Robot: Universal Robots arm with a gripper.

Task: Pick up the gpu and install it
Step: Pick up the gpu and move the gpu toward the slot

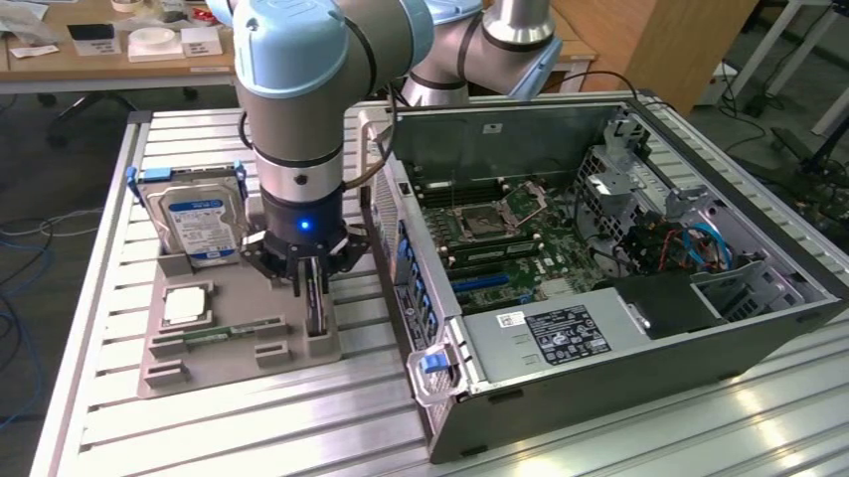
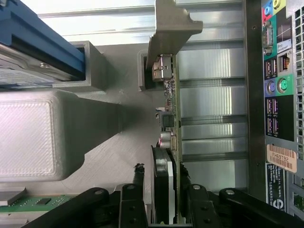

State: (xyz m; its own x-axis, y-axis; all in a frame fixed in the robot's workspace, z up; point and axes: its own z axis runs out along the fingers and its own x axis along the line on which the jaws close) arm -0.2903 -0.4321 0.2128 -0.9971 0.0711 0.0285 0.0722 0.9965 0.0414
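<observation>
The gpu (image 1: 316, 310) stands on edge in a slot of the grey holder (image 1: 226, 370) on the table. In the wrist view it is a thin green board (image 2: 174, 102) with a black cooler on one face and a silver bracket at its far end. My gripper (image 1: 312, 283) is lowered straight over it. Its black fingers (image 2: 138, 190) sit on either side of the card, close to both faces, with narrow gaps still showing. My gripper (image 2: 164, 192) is about half shut and the card rests in its slot.
A hard drive (image 1: 197, 224) with a blue-white label stands upright in the holder's far slot, its blue rail (image 2: 42, 40) close by. A processor (image 1: 186, 303) and a memory stick (image 1: 219, 334) lie in the holder. The open computer case (image 1: 597, 248) stands at the exterior view's right, its rear ports (image 2: 280, 90) beside the card.
</observation>
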